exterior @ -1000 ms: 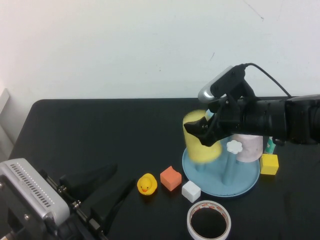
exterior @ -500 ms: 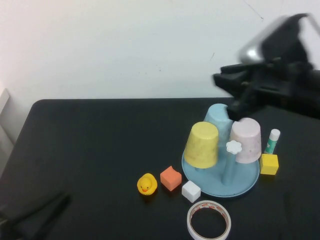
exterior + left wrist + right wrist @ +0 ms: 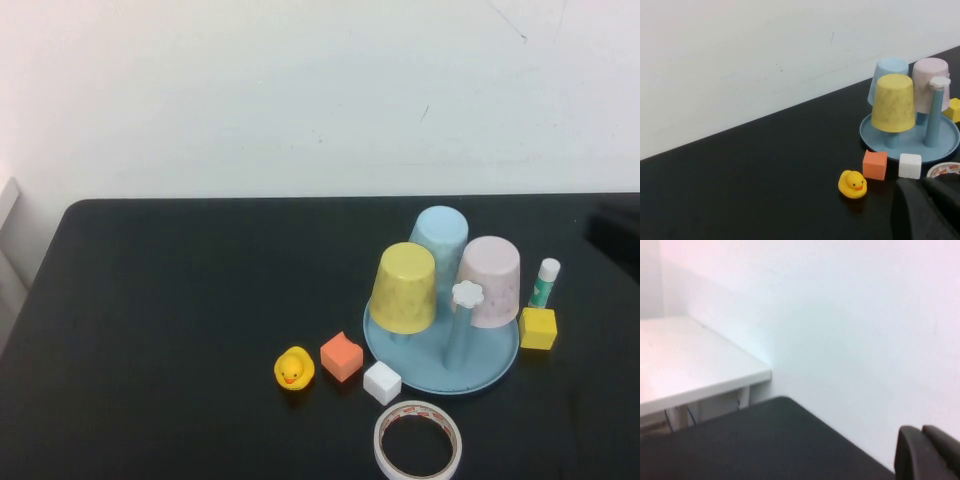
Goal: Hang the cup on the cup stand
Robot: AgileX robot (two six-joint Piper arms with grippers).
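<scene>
The black table (image 3: 180, 300) is carrying the cup stand (image 3: 495, 365) at its right side, and the yellow cup (image 3: 404, 289) is sitting upside down on the stand's left post, beside a blue cup (image 3: 440, 230) and a pink cup (image 3: 490, 278). The left hand (image 3: 927, 210), fingers together, is sitting near the table's front edge, well apart from the cup. The right hand (image 3: 927, 452), also closed and empty, is facing a white wall, far from the cup.

Matt yellow plastic cup (image 3: 404, 289)
</scene>
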